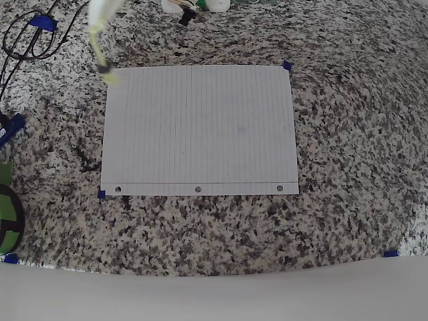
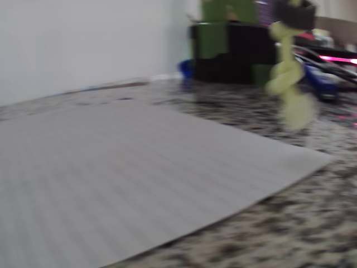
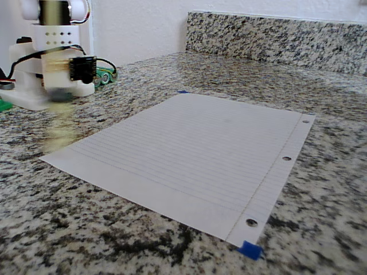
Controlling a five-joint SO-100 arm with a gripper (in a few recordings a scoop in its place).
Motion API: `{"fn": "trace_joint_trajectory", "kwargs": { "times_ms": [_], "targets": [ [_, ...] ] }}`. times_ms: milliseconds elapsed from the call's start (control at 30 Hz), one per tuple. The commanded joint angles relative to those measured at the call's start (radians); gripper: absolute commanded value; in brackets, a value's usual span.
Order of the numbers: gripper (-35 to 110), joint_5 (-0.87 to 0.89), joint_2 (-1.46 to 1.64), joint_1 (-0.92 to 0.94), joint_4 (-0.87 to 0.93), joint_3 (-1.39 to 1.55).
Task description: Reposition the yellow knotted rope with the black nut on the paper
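The paper (image 1: 198,130) lies flat on the speckled surface (image 1: 334,221) with nothing on it, and the yellow knotted rope (image 2: 289,84) hangs in the air just past its far corner, looking blurry as if it is swinging. The rope could swing and land off the sheet, or slip out and drop on the stone, if it is let go too soon. The black nut (image 2: 294,14) sits around the middle of the rope, and the end effector (image 3: 57,63) above seems to hold the rope, though I cannot tell how far open it is.
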Motion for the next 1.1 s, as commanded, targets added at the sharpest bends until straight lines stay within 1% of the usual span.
{"fn": "trace_joint_trajectory", "kwargs": {
  "times_ms": [0,133,300,467,733,1067],
  "targets": [
    [0,0.021,0.017,0.060,-0.046,-0.008],
    [0,0.046,-0.048,0.026,-0.043,0.029],
    [0,0.066,-0.112,-0.055,-0.144,0.198],
    [0,0.061,-0.097,-0.144,-0.137,0.256],
    [0,0.089,-0.002,-0.400,-0.109,0.322],
    [0,0.092,0.054,-0.661,-0.166,0.416]
  ]
}}
